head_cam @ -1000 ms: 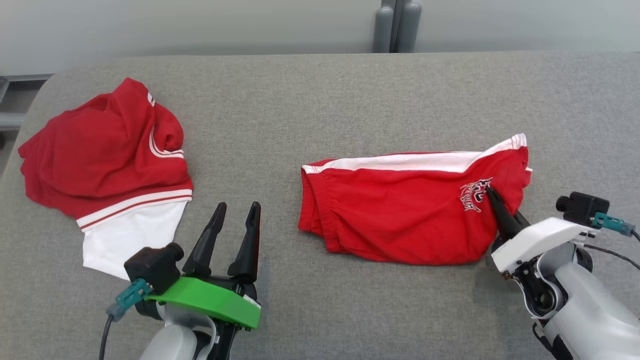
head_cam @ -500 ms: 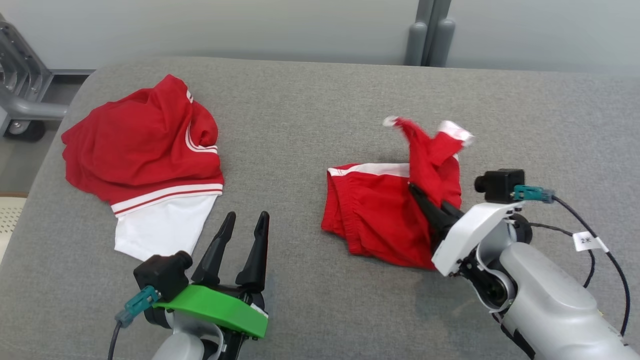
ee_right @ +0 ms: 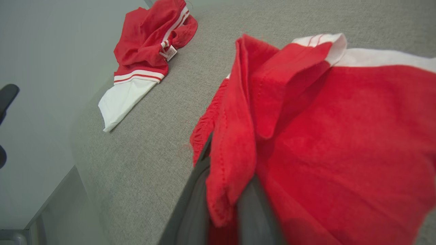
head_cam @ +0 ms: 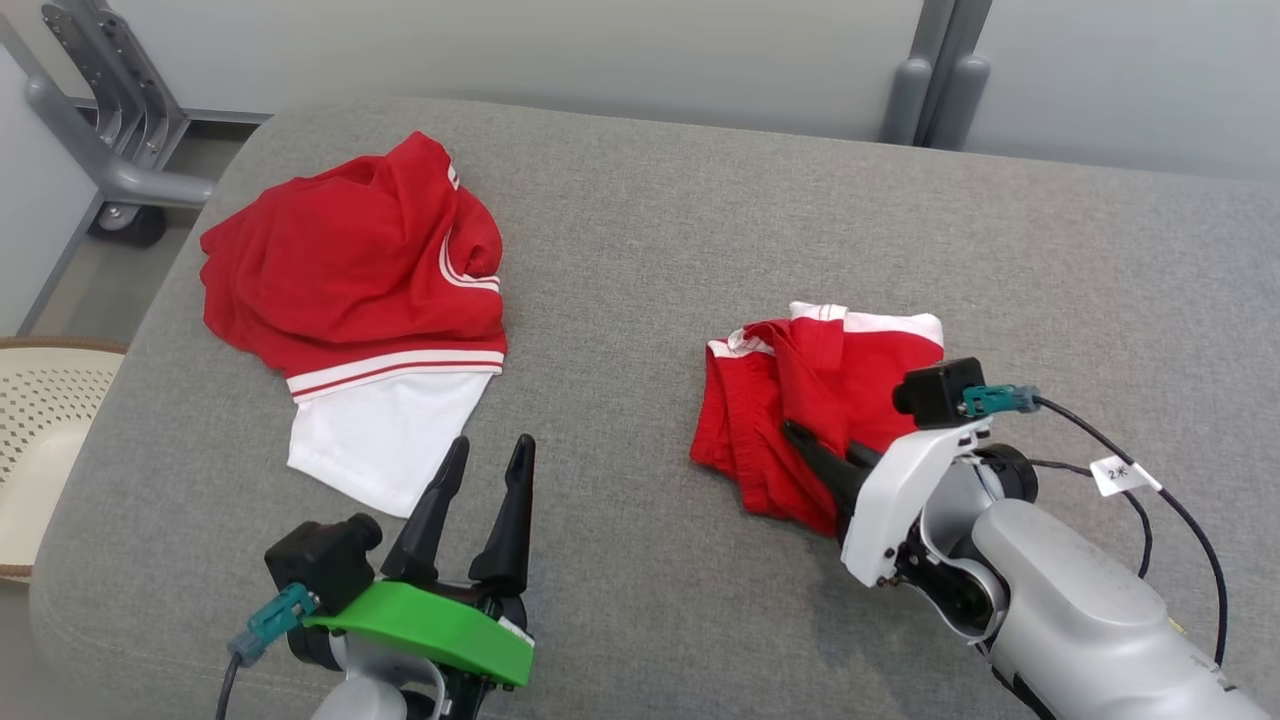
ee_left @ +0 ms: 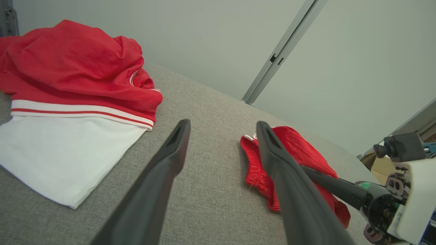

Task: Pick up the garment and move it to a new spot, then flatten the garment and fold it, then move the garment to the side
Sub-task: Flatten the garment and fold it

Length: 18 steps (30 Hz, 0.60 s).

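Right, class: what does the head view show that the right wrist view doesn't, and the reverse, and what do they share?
Head view extras: a cream perforated plastic basket and a grey wheeled metal frame beside the table. Right wrist view extra: the stitched red hem clamped between the right end effector's dark fingers. Shared: the grey fabric tabletop, the crumpled red-and-white garment and the red shorts with a white band.

Bright, even light, soft shadows (wrist views wide-angle, blurred up close)
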Tool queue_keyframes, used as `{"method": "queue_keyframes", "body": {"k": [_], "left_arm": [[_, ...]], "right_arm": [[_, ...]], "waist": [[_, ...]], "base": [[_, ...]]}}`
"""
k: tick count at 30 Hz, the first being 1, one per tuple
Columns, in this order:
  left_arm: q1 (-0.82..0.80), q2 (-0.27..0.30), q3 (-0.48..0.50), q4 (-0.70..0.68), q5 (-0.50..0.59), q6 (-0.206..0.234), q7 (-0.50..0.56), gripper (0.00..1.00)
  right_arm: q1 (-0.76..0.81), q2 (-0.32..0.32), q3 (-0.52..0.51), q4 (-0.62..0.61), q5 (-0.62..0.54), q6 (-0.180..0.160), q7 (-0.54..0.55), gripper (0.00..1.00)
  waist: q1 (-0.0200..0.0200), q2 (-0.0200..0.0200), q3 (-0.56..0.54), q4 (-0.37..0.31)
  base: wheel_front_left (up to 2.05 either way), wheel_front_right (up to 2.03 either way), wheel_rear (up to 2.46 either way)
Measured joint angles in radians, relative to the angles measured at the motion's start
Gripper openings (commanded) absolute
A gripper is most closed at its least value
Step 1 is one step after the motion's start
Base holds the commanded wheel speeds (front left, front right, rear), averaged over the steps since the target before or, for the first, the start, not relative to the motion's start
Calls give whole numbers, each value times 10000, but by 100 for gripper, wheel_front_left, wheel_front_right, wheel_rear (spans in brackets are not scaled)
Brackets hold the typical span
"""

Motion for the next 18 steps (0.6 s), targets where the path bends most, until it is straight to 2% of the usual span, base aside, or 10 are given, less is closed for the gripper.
{"method": "queue_keyframes", "body": {"k": [1, 4, 5, 6, 18], "left_arm": [[5, 0, 12, 0, 0, 0, 0, 100], [13, -2, 17, -4, 0, 2, 0, 100], [22, -2, 19, -4, 0, 2, 0, 100], [38, -2, 23, -4, 0, 2, 0, 100], [262, 0, 38, -2, 0, 73, -2, 100]], "right_arm": [[-59, 17, 75, 17, -73, 0, 29, 15], [-170, 13, 150, 42, -219, 0, 54, 64], [-187, 17, 207, 44, -261, 0, 98, 98], [-218, 21, 301, 38, -314, 0, 107, 100], [-549, 222, 1411, -686, -1181, 0, 44, 100]], "waist": [[0, 0, -5, 14], [0, 0, -29, 21], [0, 0, -38, 19], [0, 0, -49, 14], [0, 0, -323, -204]], "base": [[0, 0, 0], [0, 0, 0], [0, 0, 0], [0, 0, 0], [0, 0, 0]]}}
